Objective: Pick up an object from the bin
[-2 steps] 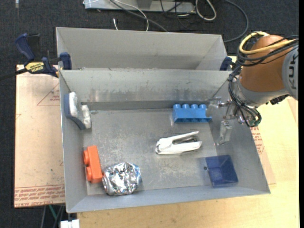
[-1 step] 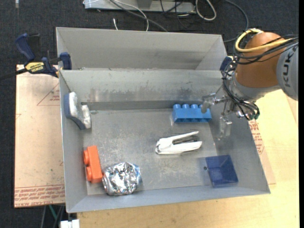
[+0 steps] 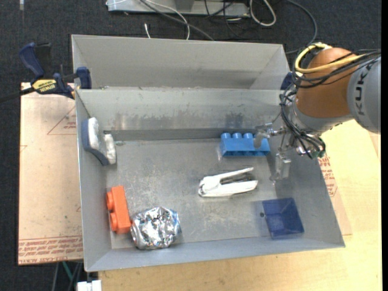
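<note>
Jaws hang beside the blue block (image 3: 244,144); white stapler (image 3: 227,183) near.

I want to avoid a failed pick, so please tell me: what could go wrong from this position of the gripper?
1. The gripper is close beside the blue block; going down, it could knock the block instead of gripping it.
2. It also stands near the bin's right wall, so a small drift might scrape it.
3. The dark blue square nearby lies flat, so it is probably hard to grasp.

Blue brick (image 3: 239,144), right end behind claw (image 3: 280,170)
</note>
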Robot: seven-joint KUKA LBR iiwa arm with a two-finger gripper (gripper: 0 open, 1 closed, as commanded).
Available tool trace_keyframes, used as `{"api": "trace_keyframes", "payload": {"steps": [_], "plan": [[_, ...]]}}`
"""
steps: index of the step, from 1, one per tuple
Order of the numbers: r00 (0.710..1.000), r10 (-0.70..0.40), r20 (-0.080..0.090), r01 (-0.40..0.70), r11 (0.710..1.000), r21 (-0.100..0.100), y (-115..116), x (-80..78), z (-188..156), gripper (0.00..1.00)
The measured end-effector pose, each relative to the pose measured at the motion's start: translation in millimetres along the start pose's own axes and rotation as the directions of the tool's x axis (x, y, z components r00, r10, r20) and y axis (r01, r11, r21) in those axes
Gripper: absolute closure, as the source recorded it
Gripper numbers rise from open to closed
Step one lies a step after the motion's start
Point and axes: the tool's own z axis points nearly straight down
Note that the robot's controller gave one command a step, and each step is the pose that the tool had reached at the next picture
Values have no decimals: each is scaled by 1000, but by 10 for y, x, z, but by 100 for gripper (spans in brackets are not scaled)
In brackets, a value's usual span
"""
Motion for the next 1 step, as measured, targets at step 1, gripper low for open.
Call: {"api": "trace_keyframes", "payload": {"steps": [1], "plan": [[990,137,-13,-137,991,-5,72,44,61,0]]}}
